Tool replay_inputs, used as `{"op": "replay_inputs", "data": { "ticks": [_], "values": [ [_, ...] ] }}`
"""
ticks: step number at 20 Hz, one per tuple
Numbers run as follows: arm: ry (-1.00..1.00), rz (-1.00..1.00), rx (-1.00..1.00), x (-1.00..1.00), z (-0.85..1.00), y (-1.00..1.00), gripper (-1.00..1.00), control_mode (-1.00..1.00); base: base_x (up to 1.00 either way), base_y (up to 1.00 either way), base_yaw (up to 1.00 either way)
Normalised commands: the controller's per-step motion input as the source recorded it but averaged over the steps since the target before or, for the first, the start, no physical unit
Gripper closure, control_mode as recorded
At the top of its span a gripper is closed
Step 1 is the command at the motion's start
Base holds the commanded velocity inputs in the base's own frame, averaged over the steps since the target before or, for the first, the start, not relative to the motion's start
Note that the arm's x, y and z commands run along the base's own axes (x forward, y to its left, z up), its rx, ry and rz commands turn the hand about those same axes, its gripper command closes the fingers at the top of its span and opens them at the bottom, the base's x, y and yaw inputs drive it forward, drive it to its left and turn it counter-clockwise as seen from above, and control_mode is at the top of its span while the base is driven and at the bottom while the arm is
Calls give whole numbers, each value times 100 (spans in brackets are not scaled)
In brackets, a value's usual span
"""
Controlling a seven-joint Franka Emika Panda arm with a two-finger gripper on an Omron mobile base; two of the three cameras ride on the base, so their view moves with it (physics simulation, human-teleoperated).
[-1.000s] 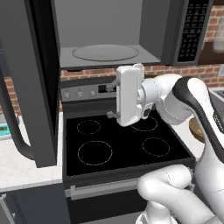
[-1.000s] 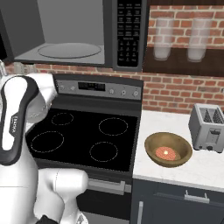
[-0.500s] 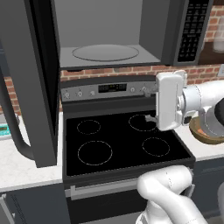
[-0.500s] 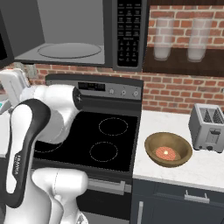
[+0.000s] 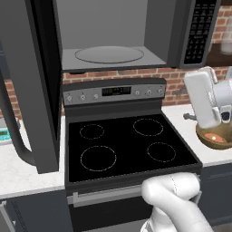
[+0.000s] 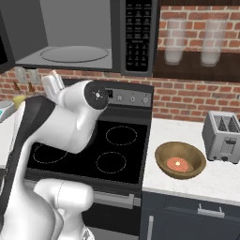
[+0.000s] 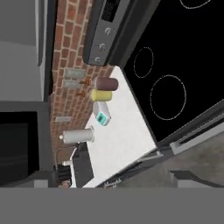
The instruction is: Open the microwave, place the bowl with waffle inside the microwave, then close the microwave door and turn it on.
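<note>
Brown and wide, the bowl (image 6: 180, 161) sat on the white table (image 6: 220, 179) to the right of the black stove (image 6: 96, 151), with the waffle (image 6: 177, 164) lying in its middle, a small reddish piece with a yellow spot. A grey toaster (image 6: 223, 137) stood just beside the bowl, nearer the brick wall. In the left base view the bowl (image 5: 214, 138) showed at the right edge, partly behind the robot's white hand, which hung well away from it.

Above the stove the microwave (image 5: 113, 34) stood open, its light grey inside and round turntable (image 5: 109, 54) bare. The microwave door (image 5: 30, 86) was swung out to the left, its curved handle low at the outer edge.

The hand view looked across the stove to the far table, where a maroon bottle (image 7: 106, 83) and a yellow bottle (image 7: 101, 95) stood side by side. Whether the claw was apart or together I could not tell; its tips seemed hidden.
</note>
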Motion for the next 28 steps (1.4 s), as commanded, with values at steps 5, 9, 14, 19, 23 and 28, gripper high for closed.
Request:
{"op": "replay_inputs", "data": {
  "ticks": [5, 9, 14, 19, 23, 28],
  "values": [
    [10, -45, -28, 14, -70, -100, -100, -100, 0, 0, 0],
    [0, -46, -8, 0, -85, -100, -100, -100, 0, 0, 0],
    [0, -46, -3, 0, -77, -99, -100, -100, 0, 0, 0],
    [2, -33, -1, 0, -59, -91, -100, -100, 0, 0, 0],
    [5, -9, 0, 0, -40, -88, -100, -100, 0, 0, 0],
    [12, 0, 1, 0, -26, -94, -100, -100, 0, 0, 0]
  ]
}}
